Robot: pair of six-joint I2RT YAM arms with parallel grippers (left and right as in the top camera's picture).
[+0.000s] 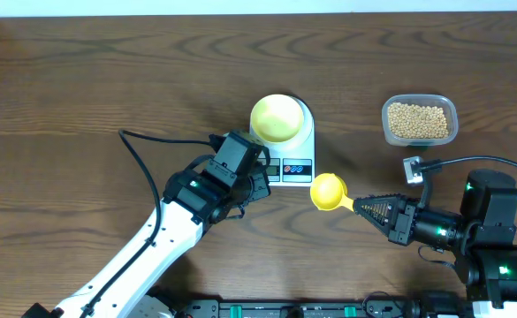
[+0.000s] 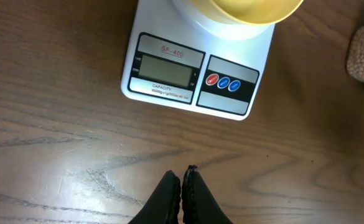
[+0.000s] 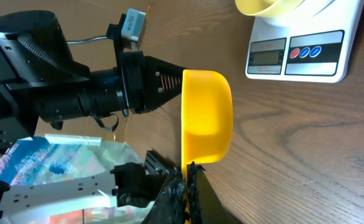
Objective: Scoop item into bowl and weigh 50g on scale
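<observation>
The pale yellow bowl point(image 1: 278, 117) stands on the white scale point(image 1: 304, 140); the scale's display point(image 2: 166, 68) is blank. The beans point(image 1: 418, 121) fill a clear container at the back right. My right gripper point(image 1: 364, 208) is shut on the handle of a bright yellow scoop point(image 1: 328, 192), which hangs just right of the scale's front and looks empty. In the right wrist view the scoop point(image 3: 206, 115) is seen edge-on above the fingers point(image 3: 187, 169). My left gripper point(image 2: 182, 175) is shut and empty, over bare wood just in front of the scale.
The clear plastic container point(image 1: 452, 112) sits near the table's right side. A black cable point(image 1: 139, 159) loops left of the left arm. The left arm point(image 1: 196, 190) lies close against the scale's front left corner.
</observation>
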